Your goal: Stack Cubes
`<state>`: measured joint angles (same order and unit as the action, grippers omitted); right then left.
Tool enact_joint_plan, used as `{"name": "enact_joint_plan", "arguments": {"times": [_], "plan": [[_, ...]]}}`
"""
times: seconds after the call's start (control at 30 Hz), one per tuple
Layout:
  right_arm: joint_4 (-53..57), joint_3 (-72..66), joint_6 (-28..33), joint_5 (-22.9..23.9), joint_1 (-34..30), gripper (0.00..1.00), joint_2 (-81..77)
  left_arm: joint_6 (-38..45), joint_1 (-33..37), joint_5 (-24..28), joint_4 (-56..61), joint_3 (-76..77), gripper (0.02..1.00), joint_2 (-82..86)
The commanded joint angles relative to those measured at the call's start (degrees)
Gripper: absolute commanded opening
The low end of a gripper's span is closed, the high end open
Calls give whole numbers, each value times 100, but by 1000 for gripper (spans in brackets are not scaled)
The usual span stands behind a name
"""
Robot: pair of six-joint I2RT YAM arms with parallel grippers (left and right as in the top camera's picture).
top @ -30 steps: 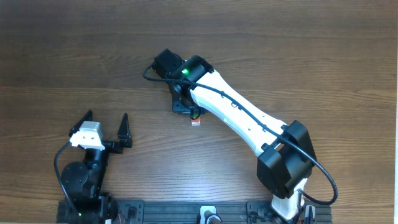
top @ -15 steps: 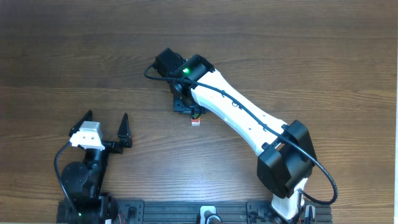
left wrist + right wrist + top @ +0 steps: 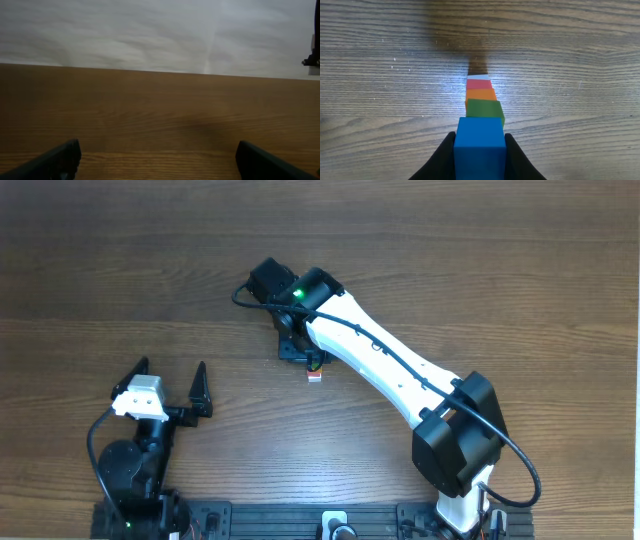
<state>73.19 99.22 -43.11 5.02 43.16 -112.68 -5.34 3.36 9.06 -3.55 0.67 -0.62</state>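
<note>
Nothing has moved since a second ago: both arms stand just as they did, and the stack is where it was.

From where I stand, the right arm [image 3: 400,375] reaches from its base at the lower right across the middle of the wooden worktop [image 3: 500,260]. Its right pincer [image 3: 480,161] is closed on the blue cube [image 3: 480,147], with one dark finger [image 3: 444,156] pressed to each side of it. That blue cube is the topmost of a column. Directly beneath it are the green cube [image 3: 485,109], then the orange cube [image 3: 481,94], then the red cube [image 3: 479,83], and at the very bottom a pale cube [image 3: 479,77] resting on the wood. The lower cubes sit a little out of line with one another, so the green one juts slightly to one side of the blue. I cannot tell whether the blue cube is resting on the green or is held just clear of it.

Seen from above, the stack [image 3: 314,377] peeks out as a scrap of red and white close under the right arm's wrist, near the middle of the worktop.

The left pincer [image 3: 171,378] is near its own base at the lower left, well apart from the stack. Its fingers are spread wide with bare wood between them.
</note>
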Motion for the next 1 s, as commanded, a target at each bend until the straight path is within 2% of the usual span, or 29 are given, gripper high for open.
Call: {"name": "enact_joint_plan", "arguments": {"times": [0.03, 1.0], "plan": [[-31, 55, -61, 20, -59, 130, -90, 107, 26, 50, 11, -33, 1000, 46], [-162, -111, -79, 15, -74, 154, -90, 107, 26, 50, 11, -33, 1000, 46]]}}
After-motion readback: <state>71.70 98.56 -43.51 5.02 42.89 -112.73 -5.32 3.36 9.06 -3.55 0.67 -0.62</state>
